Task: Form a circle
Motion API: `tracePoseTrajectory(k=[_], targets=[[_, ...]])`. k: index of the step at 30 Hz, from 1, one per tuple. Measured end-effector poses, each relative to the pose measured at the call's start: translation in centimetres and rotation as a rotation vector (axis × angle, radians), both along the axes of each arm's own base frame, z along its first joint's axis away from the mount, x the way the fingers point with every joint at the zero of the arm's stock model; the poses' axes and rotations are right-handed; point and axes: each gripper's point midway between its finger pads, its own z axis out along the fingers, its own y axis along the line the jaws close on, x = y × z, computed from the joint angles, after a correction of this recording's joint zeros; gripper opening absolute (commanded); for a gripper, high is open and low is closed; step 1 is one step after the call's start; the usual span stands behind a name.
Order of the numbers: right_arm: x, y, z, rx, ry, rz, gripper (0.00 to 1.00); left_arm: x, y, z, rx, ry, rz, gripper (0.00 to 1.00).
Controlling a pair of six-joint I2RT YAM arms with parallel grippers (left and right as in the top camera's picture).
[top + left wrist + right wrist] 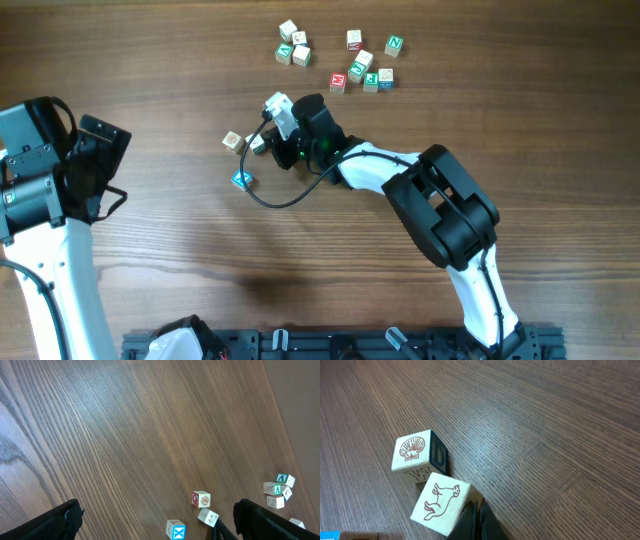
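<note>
Circle: no ring stands yet, and only three pieces lie near the right gripper on the wooden table [150, 80]. Take the blue-faced cube [241, 180] as the mark. The right arm [440, 210] reaches in from its right. The left arm [70, 260] sits well to its left, and the left gripper [110, 165] is spread wide and holds nothing. The right gripper [477, 512] is clenched on nothing, with its tips set against the horse cube [440, 502]. That cube lies just beyond the blue-faced cube and close beside the shell cube [417, 457]; I cannot tell whether the two touch. The spare cubes [368, 65] lie well beyond the mark and farther right.

The step looks like a push. Keep the tips low and shove through the horse cube's middle so it slides without spinning. Stop with even gaps, so the three begin an arc. Spares will probably be needed to close it.
</note>
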Motion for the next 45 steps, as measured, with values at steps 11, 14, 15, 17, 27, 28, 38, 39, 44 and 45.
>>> tracePoseTrajectory(k=[11, 14, 15, 17, 27, 28, 38, 39, 44, 45], targets=[[0.1, 0.1, 0.1, 0.0, -0.014, 0.007, 0.04, 0.0, 0.0, 0.0, 0.0, 0.0, 0.0, 1.0], [0.1, 0.1, 0.1, -0.004, -0.022, 0.013, 0.04, 0.0, 0.0, 0.0, 0.0, 0.0, 0.0, 1.0], [0.1, 0.1, 0.1, -0.005, -0.023, 0.014, 0.04, 0.0, 0.0, 0.0, 0.0, 0.0, 0.0, 1.0], [0.1, 0.1, 0.1, -0.005, -0.025, 0.015, 0.04, 0.0, 0.0, 0.0, 0.0, 0.0, 0.0, 1.0], [-0.2, 0.4, 0.4, 0.007, -0.037, 0.044, 0.04, 0.0, 0.0, 0.0, 0.0, 0.0, 0.0, 1.0], [-0.2, 0.4, 0.5, 0.006, -0.041, 0.047, 0.04, 0.0, 0.0, 0.0, 0.0, 0.0, 0.0, 1.0], [0.0, 0.3, 0.4, 0.001, -0.047, 0.038, 0.04, 0.0, 0.0, 0.0, 0.0, 0.0, 0.0, 1.0], [0.1, 0.3, 0.4, -0.002, -0.048, 0.034, 0.04, 0.0, 0.0, 0.0, 0.0, 0.0, 0.0, 1.0], [1.4, -1.0, -0.2, -0.025, -0.01, -0.105, 0.04, 0.0, 0.0, 0.0, 0.0, 0.0, 0.0, 1.0], [1.4, -1.3, -0.6, -0.036, 0.012, -0.126, 0.04, 0.0, 0.0, 0.0, 0.0, 0.0, 0.0, 1.0]])
